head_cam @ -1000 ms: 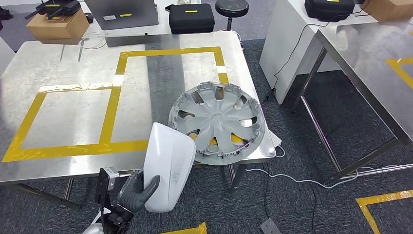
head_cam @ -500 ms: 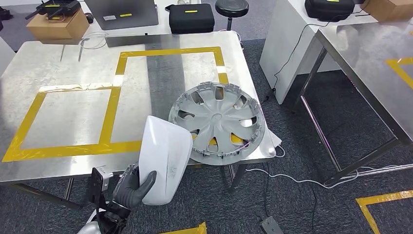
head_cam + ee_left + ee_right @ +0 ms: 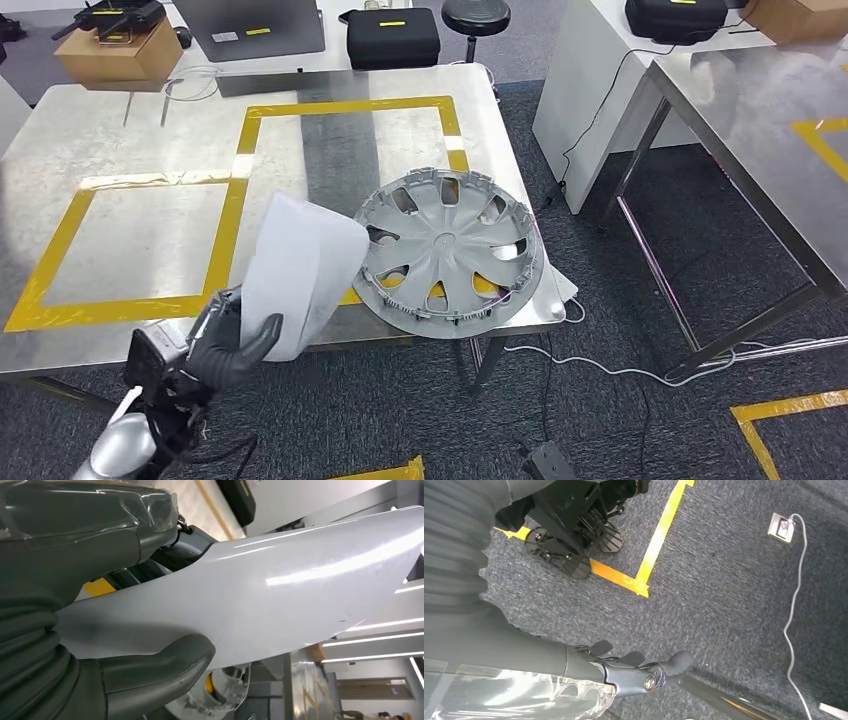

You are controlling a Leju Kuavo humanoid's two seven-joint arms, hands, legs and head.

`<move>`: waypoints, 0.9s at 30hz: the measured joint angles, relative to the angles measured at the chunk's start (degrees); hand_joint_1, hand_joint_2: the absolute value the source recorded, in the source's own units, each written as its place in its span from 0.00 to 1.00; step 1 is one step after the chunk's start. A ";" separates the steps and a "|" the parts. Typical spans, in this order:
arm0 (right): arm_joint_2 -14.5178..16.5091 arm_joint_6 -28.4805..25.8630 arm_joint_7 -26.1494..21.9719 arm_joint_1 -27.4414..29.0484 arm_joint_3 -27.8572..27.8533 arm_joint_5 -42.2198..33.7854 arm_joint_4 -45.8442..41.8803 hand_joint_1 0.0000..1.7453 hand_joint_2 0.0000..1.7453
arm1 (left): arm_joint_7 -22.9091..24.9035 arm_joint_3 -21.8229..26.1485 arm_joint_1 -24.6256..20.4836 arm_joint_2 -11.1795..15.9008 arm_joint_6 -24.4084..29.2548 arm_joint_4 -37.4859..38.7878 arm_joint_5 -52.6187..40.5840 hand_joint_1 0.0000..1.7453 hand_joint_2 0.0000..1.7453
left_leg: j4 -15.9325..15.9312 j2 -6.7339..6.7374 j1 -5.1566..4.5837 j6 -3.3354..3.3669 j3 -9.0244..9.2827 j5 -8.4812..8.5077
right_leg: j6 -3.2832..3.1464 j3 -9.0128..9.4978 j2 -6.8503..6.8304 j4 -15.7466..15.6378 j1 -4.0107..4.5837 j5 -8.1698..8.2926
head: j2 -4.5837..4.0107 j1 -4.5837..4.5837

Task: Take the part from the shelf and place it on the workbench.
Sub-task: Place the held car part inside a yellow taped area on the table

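Head view: left hand (image 3: pixel 225 345) grips white part (image 3: pixel 295 275) above steel table (image 3: pixel 150 240) front edge, beside wheel cover (image 3: pixel 450 250). Yellow tape rectangles (image 3: pixel 240 150) on table; grey carpet (image 3: pixel 620 420). Right hand (image 3: pixel 644 672) hangs over floor, fingers apart, holding nothing.

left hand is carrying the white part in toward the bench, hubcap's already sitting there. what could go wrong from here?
1. The left hand holds the white part by its lower end only, thumb across the glossy face; it could slip or pivot.
2. The hubcap lies close beside the part and overhangs the workbench edge; a knock might push it off.
3. The part hangs above the bench's near edge; released here, it may tip to the floor.
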 joint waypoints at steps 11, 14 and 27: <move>1.46 1.07 -0.54 -1.32 0.00 -0.41 4.26 0.00 1.00 | -1.51 9.07 -1.26 1.59 0.90 -2.27 -0.86 1.00 1.00 | 0.00 -0.01 -0.02 0.00 0.00 0.00 | 0.00 -0.02 0.00 0.00 -0.02 0.00 | 0.00 0.00; 1.78 1.27 -0.59 -1.72 0.00 0.00 4.91 0.00 1.00 | -1.81 12.48 -3.15 2.27 3.91 -2.31 -6.70 1.00 1.00 | 0.00 -0.02 -0.01 -0.02 -0.01 0.03 | -0.09 -0.07 0.00 0.00 -0.01 0.06 | 0.00 0.00; 3.63 3.22 -0.14 -3.38 -0.72 3.78 7.30 0.00 1.00 | 5.24 17.28 -17.86 8.06 11.17 9.61 -33.24 1.00 1.00 | 0.00 0.01 0.05 -0.25 0.01 0.19 | -0.20 -0.02 0.02 0.06 0.01 0.13 | 0.00 0.00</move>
